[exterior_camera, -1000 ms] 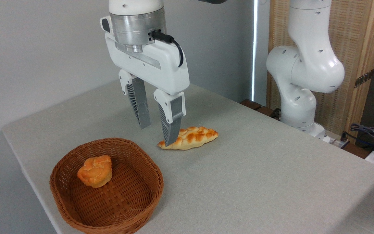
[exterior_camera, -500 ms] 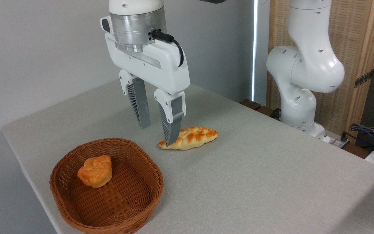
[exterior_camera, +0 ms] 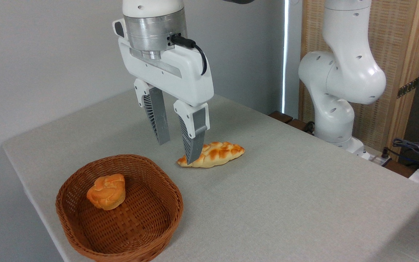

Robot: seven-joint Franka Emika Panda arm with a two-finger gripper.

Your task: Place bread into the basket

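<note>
The bread (exterior_camera: 106,191), a small round orange-golden bun with a swirled top, lies inside the basket (exterior_camera: 158,227), near its left wall. The basket is a shallow reddish-brown wicker oval at the table's front left. My gripper (exterior_camera: 176,152) hangs open and empty above the table, behind and to the right of the basket. Its right fingertip overlaps the left end of a braided loaf in the picture.
A flat braided golden loaf (exterior_camera: 215,154) with pointed ends lies on the grey table (exterior_camera: 304,193) to the right of the basket and a little behind it. The arm's white base (exterior_camera: 335,94) stands at the back right, with cables (exterior_camera: 413,149) beyond the table's right edge.
The gripper has stayed in place, still open. Bread, basket and loaf have not moved.
</note>
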